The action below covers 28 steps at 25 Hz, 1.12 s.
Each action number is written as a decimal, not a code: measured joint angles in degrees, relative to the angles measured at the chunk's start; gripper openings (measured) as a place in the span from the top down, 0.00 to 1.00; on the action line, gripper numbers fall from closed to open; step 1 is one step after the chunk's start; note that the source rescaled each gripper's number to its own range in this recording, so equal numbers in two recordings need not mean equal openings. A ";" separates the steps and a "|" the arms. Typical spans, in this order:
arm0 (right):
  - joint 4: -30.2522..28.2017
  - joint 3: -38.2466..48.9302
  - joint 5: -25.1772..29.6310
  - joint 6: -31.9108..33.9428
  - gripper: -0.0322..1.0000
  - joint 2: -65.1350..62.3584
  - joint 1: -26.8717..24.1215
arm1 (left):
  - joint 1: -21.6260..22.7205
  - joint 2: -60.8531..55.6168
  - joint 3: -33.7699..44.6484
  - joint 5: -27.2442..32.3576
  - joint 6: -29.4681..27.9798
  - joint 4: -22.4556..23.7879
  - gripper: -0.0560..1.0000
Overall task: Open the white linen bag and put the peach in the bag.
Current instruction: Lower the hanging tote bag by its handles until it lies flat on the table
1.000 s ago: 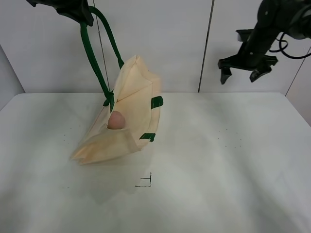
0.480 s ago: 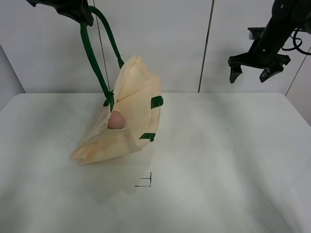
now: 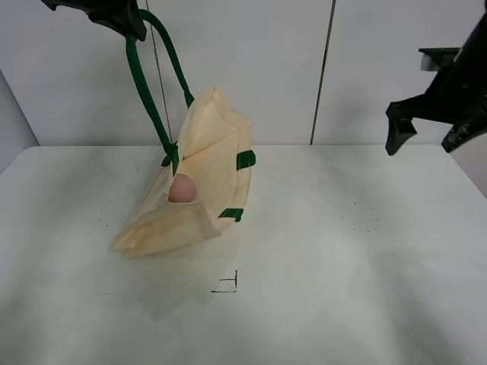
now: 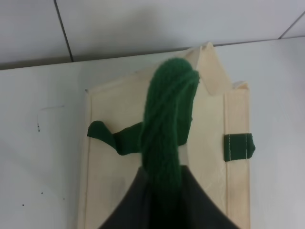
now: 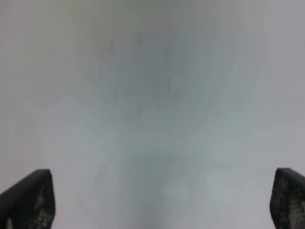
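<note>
Fingers [image 5: 28,200] of the right gripper [image 3: 423,144] stand spread wide, holding nothing, above the table [image 3: 342,289] near its far right edge, with open tabletop beneath them. Below the left gripper [image 3: 131,26] hangs the white linen bag [image 3: 202,190], mouth open and its lower end on the table. That gripper's fingers [image 4: 128,214] are clamped on the bag's dark green handle [image 4: 167,119]. The peach [image 3: 182,188] sits inside the bag, well below the left fingers and far from the right ones.

In the white linen bag [image 3: 213,163], the peach [image 3: 182,188]
The bag lies left of centre on the surface [image 3: 342,258], a corner mark [image 3: 228,283] just before it.
</note>
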 joint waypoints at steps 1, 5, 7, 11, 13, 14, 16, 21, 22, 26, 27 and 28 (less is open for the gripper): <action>0.00 4.55 0.00 0.00 0.00 -3.70 0.00 | 0.00 0.00 0.00 0.00 0.00 0.00 0.95; 0.00 22.08 0.02 -0.02 0.00 -19.52 0.00 | 0.00 0.00 0.00 0.00 0.00 0.00 0.95; 0.00 30.01 0.10 -0.20 0.00 -27.60 0.00 | 0.00 0.00 0.00 0.00 0.00 0.00 0.95; 0.00 43.95 -0.52 -0.26 0.00 -44.89 0.00 | 0.00 0.00 0.00 0.00 0.00 0.00 0.95; 0.00 49.13 -3.37 -0.26 0.00 -54.50 0.00 | 0.00 0.00 0.00 0.00 0.00 0.00 0.95; 0.00 51.54 -5.19 -0.26 0.00 -58.62 0.00 | 0.00 0.00 0.00 0.00 0.00 0.00 0.95; 0.00 55.44 -7.99 -0.31 0.00 -68.57 0.00 | 0.00 0.00 0.00 0.00 0.00 0.00 0.95; -0.17 58.95 -10.33 -0.19 0.00 -87.15 0.00 | 0.00 0.00 0.00 0.00 0.00 0.00 0.95; -0.44 58.99 -10.33 0.20 0.00 -90.23 0.00 | 0.00 0.00 0.00 0.00 0.00 0.00 0.95; -1.81 59.06 -10.33 1.46 0.00 -98.18 0.00 | 0.00 0.00 0.00 0.00 0.00 0.00 0.95; -1.94 59.10 -10.33 1.57 0.00 -98.40 0.18 | 0.00 0.00 0.00 0.00 0.00 0.00 0.95; -2.00 59.18 -10.33 1.70 0.00 -98.40 0.27 | 0.00 0.00 0.12 0.00 0.00 0.00 0.95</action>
